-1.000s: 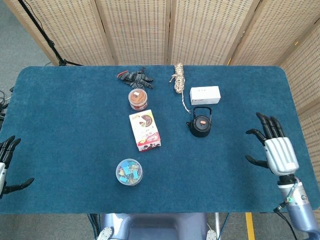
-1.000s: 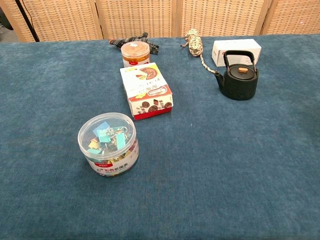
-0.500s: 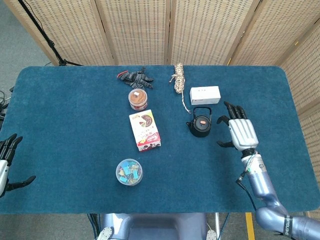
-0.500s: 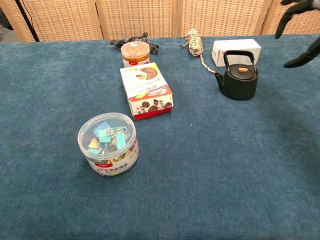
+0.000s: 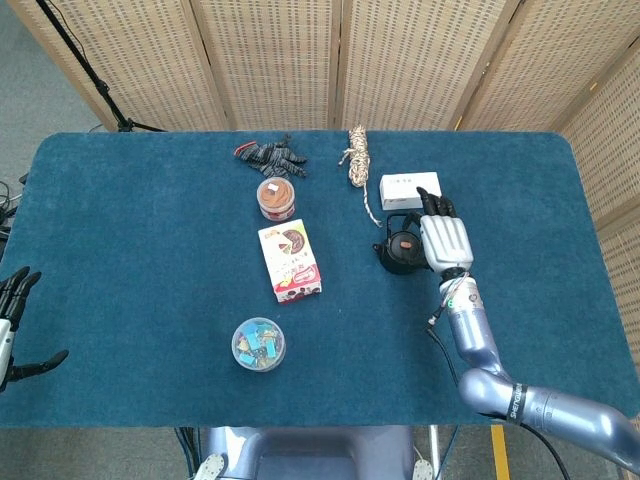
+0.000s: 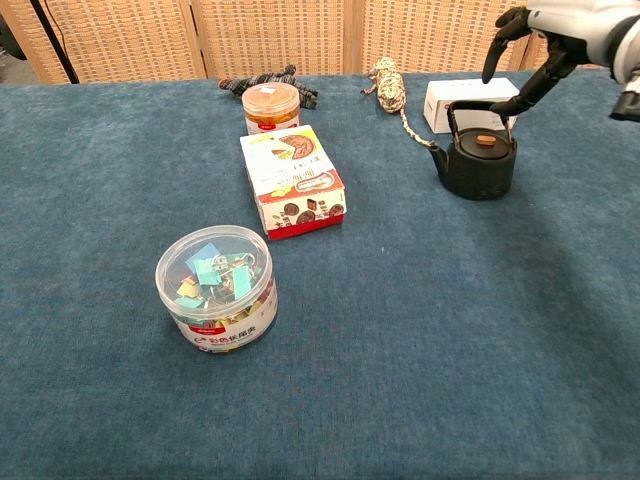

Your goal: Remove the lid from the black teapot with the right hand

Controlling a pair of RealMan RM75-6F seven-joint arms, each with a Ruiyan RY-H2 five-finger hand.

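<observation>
The black teapot (image 5: 400, 250) (image 6: 476, 158) stands right of the table's middle, its handle upright and its lid with an orange knob (image 6: 486, 141) in place. My right hand (image 5: 441, 238) (image 6: 556, 38) hovers above its right side with fingers spread and pointing forward; it holds nothing and is clear of the lid. My left hand (image 5: 12, 328) hovers open at the table's left edge, far from the pot.
Behind the teapot lie a white box (image 5: 409, 189) and a coiled rope (image 5: 358, 165). Left of it lies a snack box (image 5: 290, 260), with an orange-lidded jar (image 5: 276, 198), black gloves (image 5: 270, 154) and a tub of binder clips (image 5: 259, 344) around.
My right hand has swept in from the table's right side toward the teapot and now hangs over it. The left hand has barely moved.
</observation>
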